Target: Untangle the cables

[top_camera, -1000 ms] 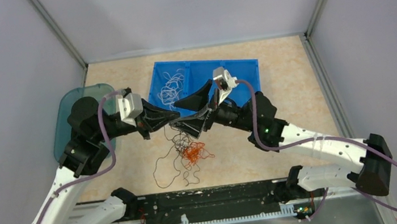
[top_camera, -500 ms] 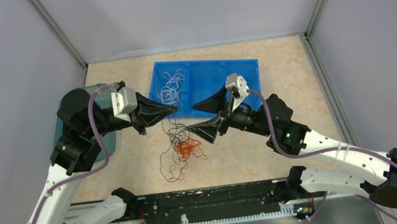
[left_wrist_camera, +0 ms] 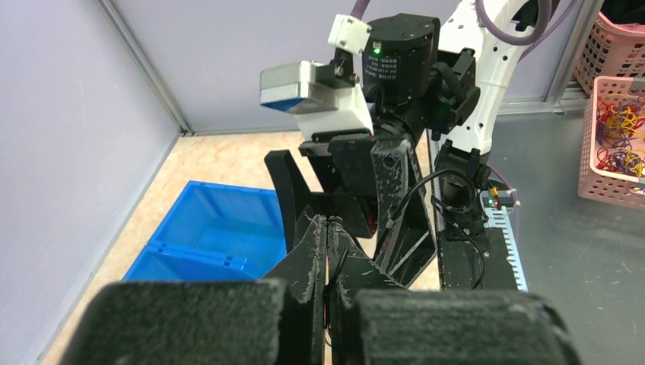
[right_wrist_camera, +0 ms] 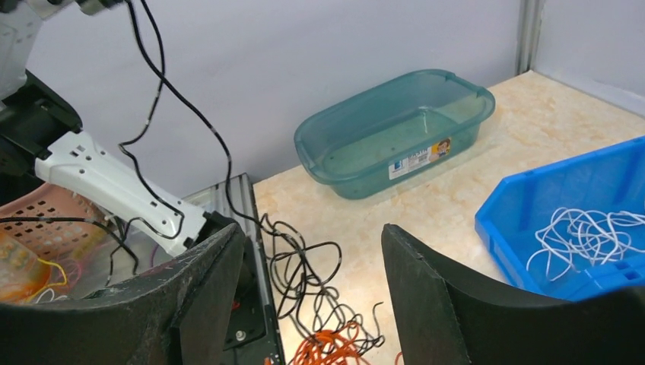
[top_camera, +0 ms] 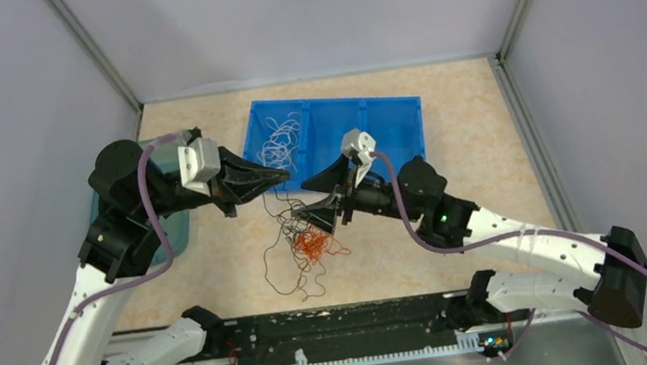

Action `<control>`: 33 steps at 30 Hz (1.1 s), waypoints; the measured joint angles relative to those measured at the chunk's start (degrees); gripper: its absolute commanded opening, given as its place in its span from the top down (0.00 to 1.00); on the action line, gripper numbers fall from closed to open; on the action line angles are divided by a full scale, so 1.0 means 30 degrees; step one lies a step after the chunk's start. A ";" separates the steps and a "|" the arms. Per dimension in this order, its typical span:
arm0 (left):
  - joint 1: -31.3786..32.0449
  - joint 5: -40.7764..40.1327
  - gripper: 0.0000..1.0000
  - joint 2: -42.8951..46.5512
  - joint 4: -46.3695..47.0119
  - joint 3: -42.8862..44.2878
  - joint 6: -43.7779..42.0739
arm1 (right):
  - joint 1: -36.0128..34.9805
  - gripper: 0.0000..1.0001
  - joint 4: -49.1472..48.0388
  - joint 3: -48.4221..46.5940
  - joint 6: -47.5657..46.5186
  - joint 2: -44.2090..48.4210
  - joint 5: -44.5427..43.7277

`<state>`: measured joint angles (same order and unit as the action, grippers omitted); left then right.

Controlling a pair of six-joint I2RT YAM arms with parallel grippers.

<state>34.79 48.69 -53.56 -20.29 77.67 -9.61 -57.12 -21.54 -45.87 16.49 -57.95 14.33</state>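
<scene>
The left gripper (top_camera: 281,178) is pressing its jaws together on black cables (top_camera: 278,208), which are hanging from its tip down to the heap. The right gripper (top_camera: 303,200) is holding its jaws spread and gripping nothing. It is hovering just right of those hanging strands, above the heap. In its wrist view the strands are running up from between its fingers (right_wrist_camera: 209,274).

Below, orange cables (top_camera: 312,244) are lying bunched near the middle of the desk (top_camera: 471,127), with black loops trailing from them toward the near edge. White cables (top_camera: 277,140) are lying in the left compartment of a blue tray (top_camera: 387,123) toward the far edge. From above, the right gripper's upper finger is overlapping the tray's near rim. A teal tub (right_wrist_camera: 342,171) is standing at the left edge, and the left arm is covering much of it from above.
</scene>
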 measured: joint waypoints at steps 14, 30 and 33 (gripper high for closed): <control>0.0000 0.0000 1.00 -0.0153 0.0007 0.0000 -0.0007 | -0.0036 0.47 -0.3198 -0.1341 0.0517 -0.3949 -0.0022; -0.0007 -0.0015 1.00 -0.0255 -0.0189 -0.0007 -0.0029 | -0.1049 0.36 -0.5603 -0.1392 -0.0539 -0.4554 -0.2033; -0.0007 -0.0015 1.00 -0.0255 -0.0197 -0.0007 -0.0022 | -0.1049 0.47 -0.5603 -0.1392 -0.0627 -0.4554 -0.2324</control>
<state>34.76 48.64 -54.33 -20.88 77.65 -9.67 -60.27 -38.35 -50.04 14.61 -71.61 7.35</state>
